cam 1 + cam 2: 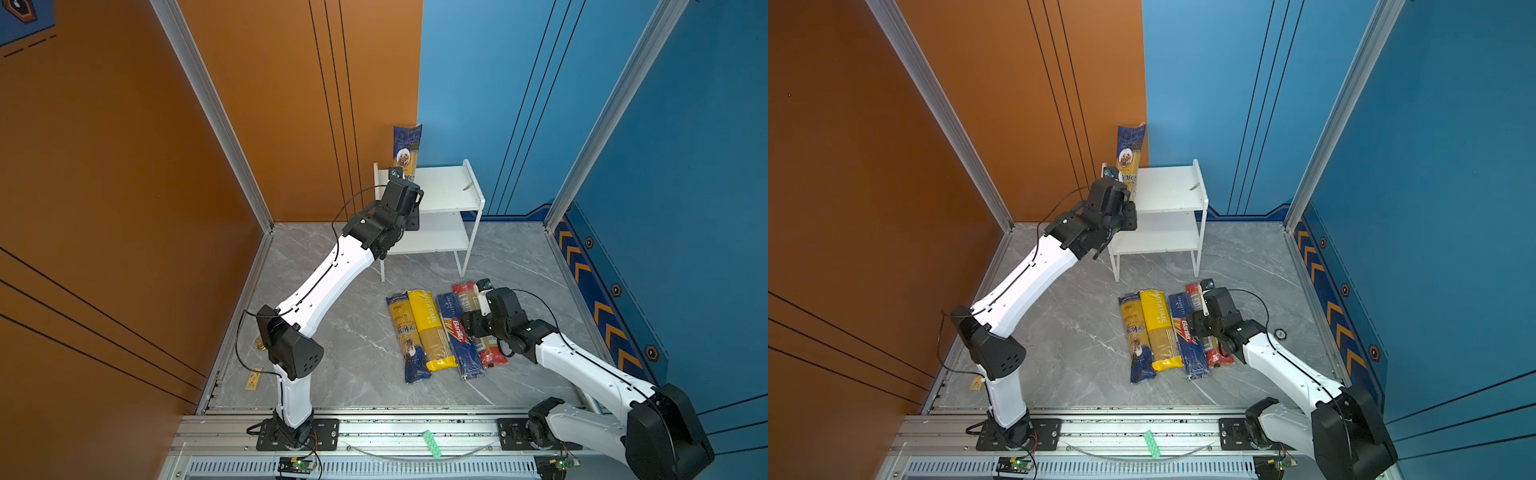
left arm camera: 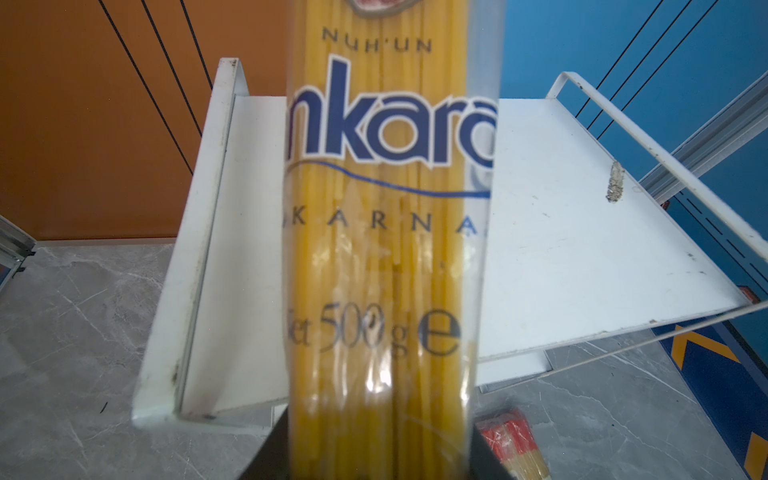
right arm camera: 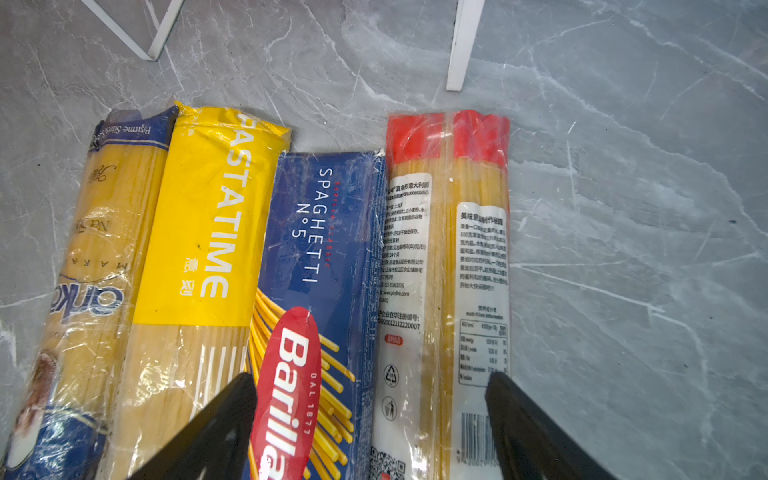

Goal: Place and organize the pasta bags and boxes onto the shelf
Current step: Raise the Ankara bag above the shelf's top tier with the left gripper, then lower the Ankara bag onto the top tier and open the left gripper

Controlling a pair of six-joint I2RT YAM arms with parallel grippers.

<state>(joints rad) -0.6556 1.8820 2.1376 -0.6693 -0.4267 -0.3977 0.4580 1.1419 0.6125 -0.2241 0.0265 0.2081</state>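
Ankara pack point(image 2: 386, 249): upright, clamped in my left gripper point(image 1: 402, 179) at the left end of the shelf point(image 2: 582, 232) | my right gripper point(image 3: 372, 380): jaws apart over flat Barilla pack point(image 3: 316, 249).

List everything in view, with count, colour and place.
held ankara pack: one, navy and yellow, upright over the shelf's left end.
lying ankara pack: one, navy and yellow, leftmost in the row.
yellow pack: one, bright yellow, second.
Barilla pack: one, dark blue, third.
red-ended pack: one, clear, rightmost.
shelf: one, white, behind the row.
table: one, grey marble.
green strip: one, front rail.
left gripper: black, shut on the held ankara pack.
right gripper: black, open above the Barilla and red-ended packs.
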